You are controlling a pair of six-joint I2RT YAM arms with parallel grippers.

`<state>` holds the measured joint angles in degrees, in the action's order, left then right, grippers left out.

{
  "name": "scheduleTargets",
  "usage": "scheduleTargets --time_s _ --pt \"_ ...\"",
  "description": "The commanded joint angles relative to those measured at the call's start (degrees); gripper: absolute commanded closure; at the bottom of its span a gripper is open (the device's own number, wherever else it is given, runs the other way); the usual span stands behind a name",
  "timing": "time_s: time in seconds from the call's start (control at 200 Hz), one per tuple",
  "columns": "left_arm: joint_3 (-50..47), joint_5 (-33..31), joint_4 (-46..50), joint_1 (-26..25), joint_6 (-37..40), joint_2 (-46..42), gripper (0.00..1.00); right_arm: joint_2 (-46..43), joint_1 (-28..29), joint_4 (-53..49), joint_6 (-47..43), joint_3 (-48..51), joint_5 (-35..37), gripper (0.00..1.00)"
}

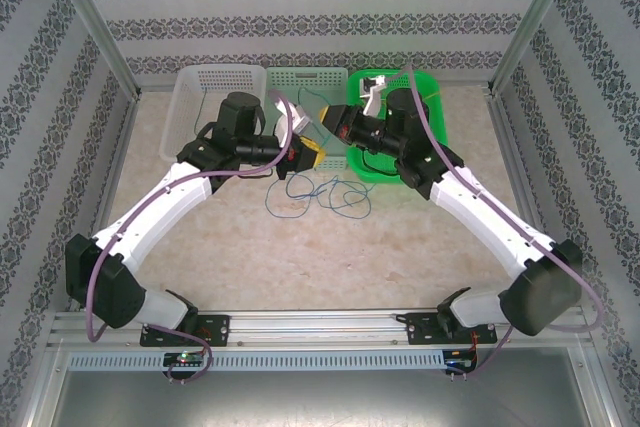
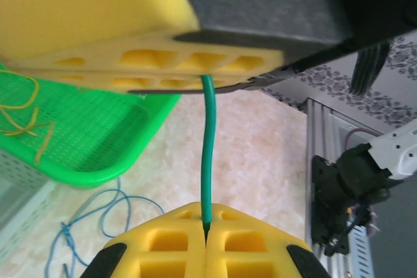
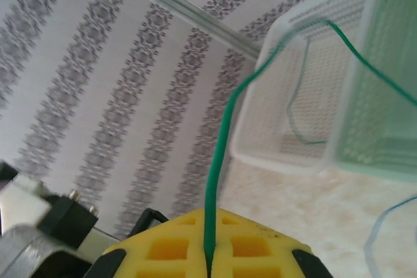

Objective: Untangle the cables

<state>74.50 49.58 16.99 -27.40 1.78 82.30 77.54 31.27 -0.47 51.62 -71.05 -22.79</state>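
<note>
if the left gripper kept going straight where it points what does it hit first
Probably the right gripper, straight ahead of the left gripper; both pinch the green cable stretched between them.

Three baskets (image 1: pixel 215 72), two arms (image 1: pixel 170 197), one green cable (image 2: pixel 207 148), tangled blue cables (image 2: pixel 67 231) uncountable.

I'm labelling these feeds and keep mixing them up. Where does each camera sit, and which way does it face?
Top external: above and behind the bases, looking down at the table; left arm and right arm show.
Left wrist: on the left arm, looking past the left gripper, shut on the green cable, toward the right gripper.
Right wrist: looking past the right gripper, shut on that cable, toward the white basket.
Shared: both wrist views show the green cable.
</note>
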Motion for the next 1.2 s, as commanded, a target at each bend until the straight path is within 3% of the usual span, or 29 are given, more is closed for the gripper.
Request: scheduleTargets --time_s 0.0,0.15,0.305,0.35,0.51,0.619,0.724,0.774,0.849,0.954,1.089,1.199 --pt "-0.6 4.3 5.2 -0.3 -3.1 3.5 1.0 -3.4 3.0 -3.3 -17.8 -3.0 10.6 1.0" --pt "1.1 13.3 3.7 -0.3 -5.6 6.4 1.0 -5.6 9.4 -2.4 -28.2 -0.9 22.5 1.0" --pt "0.6 13.1 2.8 -0.4 -6.4 7.0 0.99 -6.4 11.4 -0.6 -31.0 0.5 26.3 1.0" --pt "0.0 11.9 2.1 -0.3 -6.8 6.5 0.83 -6.5 11.4 -0.6 -30.9 0.7 26.9 1.0" --pt "-3.0 6.3 -0.6 -0.1 -8.1 3.2 0.48 -7.2 10.1 -0.7 -29.2 1.7 26.4 1.0" --pt "-5.6 0.6 -3.7 1.2 -10.4 0.1 0.39 -7.9 8.2 -0.4 -27.4 2.7 23.9 1.0" --pt "-9.9 -3.2 -12.2 3.9 -16.2 -4.5 0.26 -8.5 7.0 -0.4 -26.8 3.4 21.1 1.0" --pt "-12.2 -6.2 -16.9 4.9 -19.2 -7.2 0.12 -8.4 7.0 -1.1 -27.5 3.3 20.3 1.0" --pt "-15.0 -9.7 -23.5 6.3 -23.3 -10.4 0.0 -8.2 7.1 -1.8 -28.2 3.4 20.0 1.0" --pt "-14.7 -10.6 -27.7 7.9 -28.1 -11.2 0.0 -7.4 7.3 -1.5 -28.6 3.8 19.1 1.0" --pt "-10.7 -12.0 -23.8 10.6 -32.0 -8.4 0.0 -4.6 8.2 -0.7 -28.6 2.3 18.1 1.0" --pt "-10.2 -7.7 -28.6 15.1 -40.1 -5.0 0.0 -1.2 9.8 0.3 -29.9 -0.2 14.9 1.0"
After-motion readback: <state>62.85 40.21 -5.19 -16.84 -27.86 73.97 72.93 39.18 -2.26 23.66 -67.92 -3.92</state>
